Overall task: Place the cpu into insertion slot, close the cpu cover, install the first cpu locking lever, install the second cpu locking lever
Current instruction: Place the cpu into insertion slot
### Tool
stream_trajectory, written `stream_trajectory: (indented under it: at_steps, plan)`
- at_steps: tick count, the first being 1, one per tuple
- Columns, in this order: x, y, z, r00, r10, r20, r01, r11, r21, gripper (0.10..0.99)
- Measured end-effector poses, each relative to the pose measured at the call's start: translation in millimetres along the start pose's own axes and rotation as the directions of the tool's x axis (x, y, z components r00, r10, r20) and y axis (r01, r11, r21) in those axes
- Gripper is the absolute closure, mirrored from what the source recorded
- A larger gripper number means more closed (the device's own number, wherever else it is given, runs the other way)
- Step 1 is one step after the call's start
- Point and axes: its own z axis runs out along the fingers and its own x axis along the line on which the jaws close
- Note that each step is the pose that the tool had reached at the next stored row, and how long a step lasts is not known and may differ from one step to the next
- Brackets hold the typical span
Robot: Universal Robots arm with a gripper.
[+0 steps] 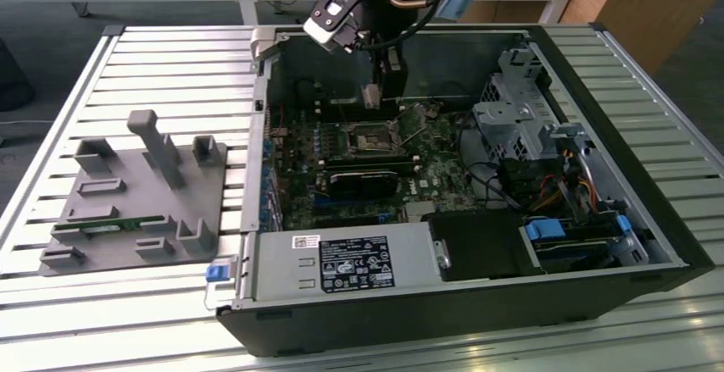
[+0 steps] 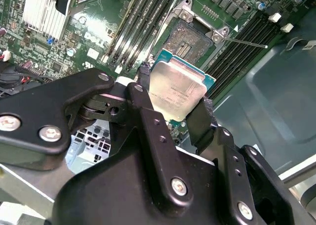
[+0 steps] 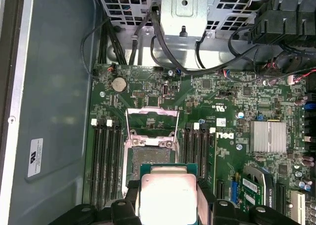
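My gripper is shut on the cpu, a flat square chip with a dull silver top and a green edge, gripped on two opposite sides by the black fingers. In both wrist views the cpu hangs above the motherboard, just off to one side of the insertion slot. The slot is uncovered and dark inside. The cpu cover stands swung up, a silvery frame with a cut-out middle. A thin locking lever juts out beside the slot. In the exterior view my gripper hovers inside the case above the slot.
The open computer case lies on a slatted table. A black card, a power supply and a drive cage surround the socket. Memory slots flank it. A grey fixture sits at the exterior view's left.
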Motion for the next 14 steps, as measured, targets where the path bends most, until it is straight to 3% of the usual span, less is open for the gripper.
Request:
stream_trajectory:
  at_steps: [14]
  plan:
    - [-0.2,-1.1,12.9,1.0000,0.000,0.0036,0.000,1.0000,0.000,0.545]
